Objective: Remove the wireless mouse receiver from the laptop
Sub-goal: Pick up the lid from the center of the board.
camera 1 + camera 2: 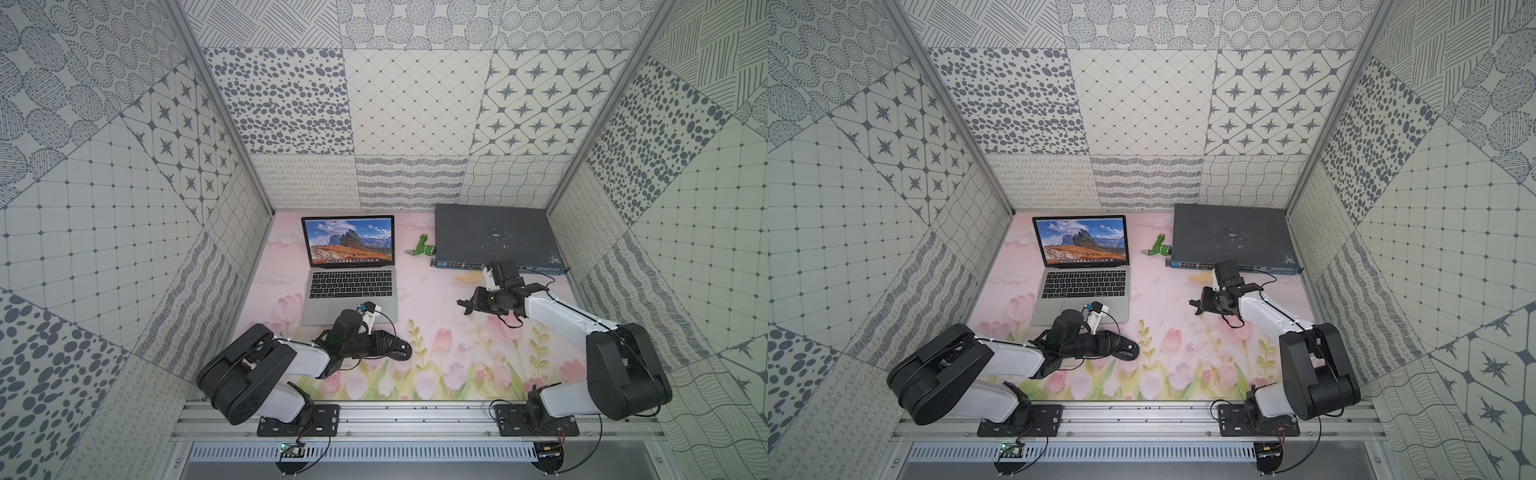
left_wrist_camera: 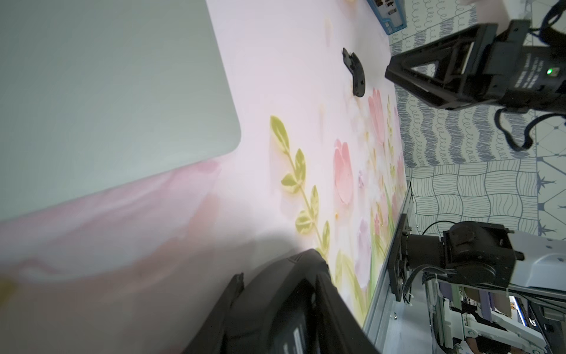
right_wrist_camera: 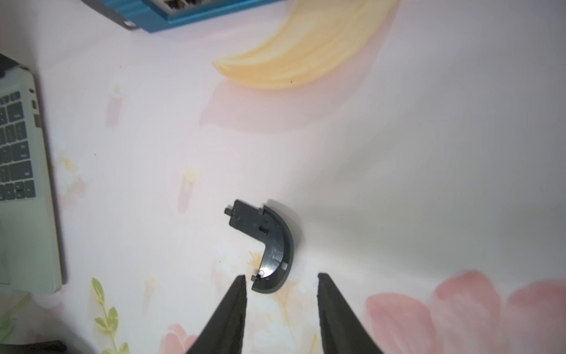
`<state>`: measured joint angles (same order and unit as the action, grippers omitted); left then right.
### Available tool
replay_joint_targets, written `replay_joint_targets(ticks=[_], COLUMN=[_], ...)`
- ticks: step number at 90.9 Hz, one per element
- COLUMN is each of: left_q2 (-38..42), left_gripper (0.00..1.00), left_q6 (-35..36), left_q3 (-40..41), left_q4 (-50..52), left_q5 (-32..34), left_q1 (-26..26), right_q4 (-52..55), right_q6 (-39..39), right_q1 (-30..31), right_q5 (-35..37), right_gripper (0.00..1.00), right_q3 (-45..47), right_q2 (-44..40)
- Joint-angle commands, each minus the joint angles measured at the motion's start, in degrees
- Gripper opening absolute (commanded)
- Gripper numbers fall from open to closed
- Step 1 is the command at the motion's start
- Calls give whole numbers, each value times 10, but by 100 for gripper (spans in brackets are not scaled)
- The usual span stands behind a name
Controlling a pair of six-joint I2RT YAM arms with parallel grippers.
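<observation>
The open silver laptop (image 1: 349, 291) (image 1: 1084, 286) sits at the back left, screen lit. On its right side edge a tiny stub (image 3: 37, 120) sticks out; it may be the wireless mouse receiver, which is too small to make out in both top views. My left gripper (image 1: 376, 343) (image 2: 278, 275) hovers off the laptop's front right corner (image 2: 183, 122), shut on a black mouse (image 1: 399, 352) (image 2: 306, 309) turned underside up. My right gripper (image 1: 464, 306) (image 3: 280, 275) stands open right of the laptop. A curved black mouse cover (image 3: 266, 242) (image 2: 447, 76) lies on the mat just beyond its tips.
A dark-grey network switch (image 1: 494, 237) with a blue front fills the back right. A green gadget (image 1: 423, 248) lies between it and the laptop. Patterned walls close three sides, and an aluminium rail (image 1: 415, 415) runs along the front of the floral mat (image 1: 449, 353).
</observation>
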<state>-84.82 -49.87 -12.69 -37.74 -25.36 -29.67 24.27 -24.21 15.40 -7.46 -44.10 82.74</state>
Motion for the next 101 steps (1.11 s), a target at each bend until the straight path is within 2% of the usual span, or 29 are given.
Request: replay_joint_targets(ticks=[1, 11, 27, 83, 101], left_q2=[-12, -10, -11, -13, -11], left_gripper=[40, 41, 40, 40, 40], left_q6=[34, 35, 36, 35, 35], left_q3=[8, 9, 10, 12, 14], left_q4=[192, 192, 190, 184, 180], left_q5=[103, 101, 97, 95, 92], left_q1=[-6, -6, -6, -7, -6], right_q4=[-5, -18, -44, -47, -45], right_q6=[-19, -26, -29, -40, -42], right_q1=[-1, -9, -24, -23, -21], right_q5=[-13, -23, -47, -82, -79], right_gripper=[36, 30, 27, 20, 13], right_q3=[3, 4, 6, 10, 8], right_q2=[21, 48, 82, 82, 85])
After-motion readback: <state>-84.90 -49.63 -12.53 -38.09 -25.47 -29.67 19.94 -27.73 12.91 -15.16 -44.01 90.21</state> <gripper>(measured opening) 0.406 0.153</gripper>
